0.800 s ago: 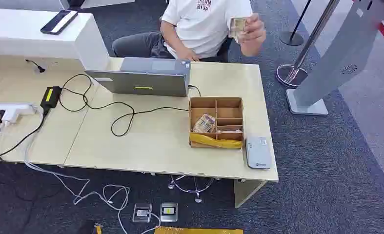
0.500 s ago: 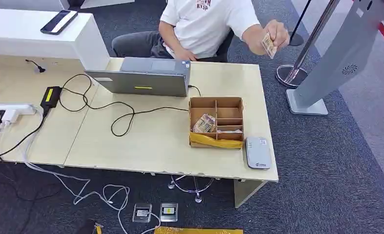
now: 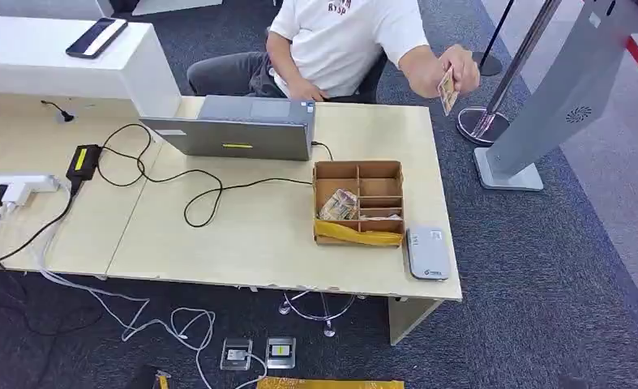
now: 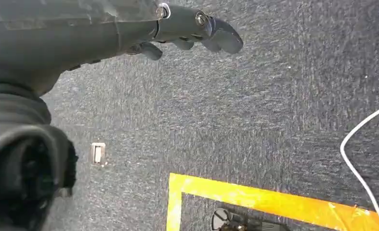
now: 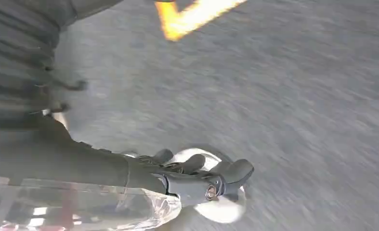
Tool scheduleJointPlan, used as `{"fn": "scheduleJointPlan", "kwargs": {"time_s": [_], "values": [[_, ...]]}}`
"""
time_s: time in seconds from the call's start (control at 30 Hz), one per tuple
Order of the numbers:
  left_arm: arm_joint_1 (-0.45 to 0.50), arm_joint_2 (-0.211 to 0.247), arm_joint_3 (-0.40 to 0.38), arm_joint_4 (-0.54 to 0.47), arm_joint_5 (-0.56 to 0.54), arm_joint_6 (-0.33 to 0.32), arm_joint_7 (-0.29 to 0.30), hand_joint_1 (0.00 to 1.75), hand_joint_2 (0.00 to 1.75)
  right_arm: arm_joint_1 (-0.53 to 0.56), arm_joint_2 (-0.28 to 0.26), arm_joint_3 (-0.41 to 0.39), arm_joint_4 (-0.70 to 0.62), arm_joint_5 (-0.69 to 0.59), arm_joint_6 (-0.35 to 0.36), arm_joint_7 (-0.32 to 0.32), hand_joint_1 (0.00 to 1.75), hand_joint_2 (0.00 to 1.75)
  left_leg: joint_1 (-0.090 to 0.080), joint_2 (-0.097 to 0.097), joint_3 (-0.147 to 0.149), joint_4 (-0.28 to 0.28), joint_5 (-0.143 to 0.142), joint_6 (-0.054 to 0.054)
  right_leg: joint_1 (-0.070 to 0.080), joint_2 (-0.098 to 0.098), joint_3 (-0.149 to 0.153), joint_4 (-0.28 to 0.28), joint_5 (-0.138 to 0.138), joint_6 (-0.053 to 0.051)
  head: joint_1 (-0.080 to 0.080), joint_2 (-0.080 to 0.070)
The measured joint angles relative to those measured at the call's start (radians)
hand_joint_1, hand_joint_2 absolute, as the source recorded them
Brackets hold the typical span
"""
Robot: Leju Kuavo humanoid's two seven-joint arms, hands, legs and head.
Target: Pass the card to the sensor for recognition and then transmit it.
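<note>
1. Spanning most of my head view is the tabletop [image 3: 242,235], with an open laptop [image 3: 238,128] at its far edge and a person behind it.
2. Next in size is the divided cardboard box [image 3: 359,203] near the tabletop's right end, with the grey sensor [image 3: 428,252] lying flat just beside it at the near corner.
3. Smallest is the card [image 3: 447,87], held up in the person's hand [image 3: 455,71] past the tabletop's far right corner, well apart from the sensor.
4. I judge the card light, thin, stiff and slick; I should pinch it by a free edge, away from the person's grip.
5. My left hand [image 4: 187,31] hangs over carpet, fingers [image 4: 221,38] loosely spread, holding nothing.
6. My right hand [image 5: 197,175] likewise hangs empty, fingers [image 5: 238,171] apart.
</note>
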Motion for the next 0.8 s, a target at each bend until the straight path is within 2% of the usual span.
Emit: {"fn": "scheduleJointPlan", "kwargs": {"time_s": [0.13,0.23,0.3,0.43,0.5,0.6,0.73,0.8], "values": [[-0.003,0.004,-0.001,0.0,-0.003,-0.002,-0.01,0.0,0.0,-0.148,-0.112,0.003,-0.028,-0.007,0.031,-0.002,0.0,1.75,-0.001,-0.001,0.0,0.0,0.002,0.003,-0.001,-0.002,0.001,0.0,0.001,0.001,0.001,0.0],[-0.002,0.003,-0.002,0.0,-0.003,-0.002,-0.011,0.0,0.0,-0.175,-0.143,0.004,-0.039,-0.019,0.023,-0.014,0.0,1.75,0.0,-0.009,-0.001,0.0,0.002,0.003,0.0,-0.009,0.002,-0.001,0.0,0.002,0.002,0.0],[-0.002,0.003,-0.002,0.0,-0.003,-0.002,-0.013,0.0,0.0,-0.184,-0.151,0.008,-0.043,-0.032,0.008,-0.049,0.0,1.75,-0.002,-0.01,-0.004,0.0,0.002,0.004,-0.001,-0.01,0.001,0.0,0.0,0.002,0.0,0.0],[-0.004,0.009,-0.003,0.0,-0.003,-0.002,-0.018,0.0,0.0,-0.318,-0.212,0.03,-0.066,-0.061,0.005,-0.081,0.0,1.75,-0.004,-0.007,-0.005,0.0,0.003,0.004,-0.004,-0.007,-0.003,0.001,0.001,0.002,0.0,0.0],[-0.004,0.01,-0.004,0.0,-0.003,-0.001,-0.021,0.0,0.0,-0.408,-0.25,0.067,-0.083,-0.093,0.005,-0.082,0.0,1.75,-0.003,-0.008,-0.005,0.0,0.004,0.004,-0.003,-0.008,-0.002,0.001,0.001,0.002,0.001,0.0],[-0.004,0.01,-0.005,0.0,-0.003,0.0,-0.022,0.0,0.0,-0.532,-0.275,0.145,-0.107,-0.185,-0.007,-0.1,0.0,1.75,-0.004,-0.01,-0.006,0.0,0.005,0.005,-0.004,-0.009,-0.002,0.001,0.001,0.003,0.001,0.0],[-0.003,0.014,-0.007,0.0,-0.003,0.003,-0.028,0.0,0.0,-0.714,-0.285,0.293,-0.149,-0.275,-0.034,-0.148,0.0,1.75,-0.005,-0.011,-0.008,0.0,0.007,0.005,-0.004,-0.01,-0.003,0.002,0.002,0.003,0.0,0.0],[-0.005,0.014,-0.007,0.0,-0.003,0.004,-0.034,0.0,0.0,-0.803,-0.28,0.391,-0.168,-0.318,-0.048,-0.146,0.0,1.75,-0.004,-0.011,-0.007,0.0,0.007,0.005,-0.004,-0.01,-0.003,0.002,0.002,0.003,0.0,0.0]]}}
